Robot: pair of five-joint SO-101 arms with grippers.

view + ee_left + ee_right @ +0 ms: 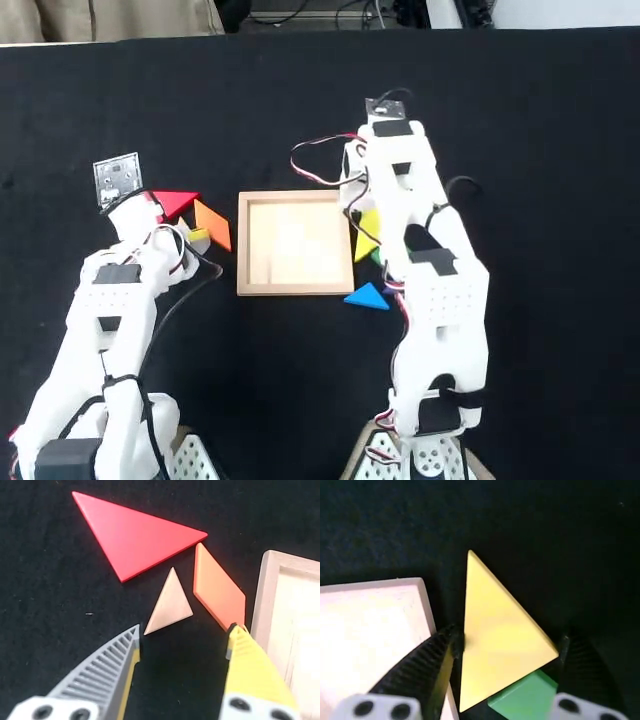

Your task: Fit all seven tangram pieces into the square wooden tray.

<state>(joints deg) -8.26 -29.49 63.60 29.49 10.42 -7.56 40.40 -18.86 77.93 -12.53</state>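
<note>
The square wooden tray lies mid-table with nothing in it. To its left lie a red triangle, a small beige triangle and an orange parallelogram. My left gripper hovers open just short of the beige triangle, with one fingertip by the orange piece's corner. Right of the tray, my right gripper is open and straddles a yellow triangle, its fingers close to the triangle's sides. That triangle touches a green piece. A blue triangle lies near the tray's front right corner.
The tray's rim runs close beside the orange parallelogram, and its other rim sits right next to the yellow triangle. The black tabletop stretches wide around both arms. A small tag plate sits on the left arm.
</note>
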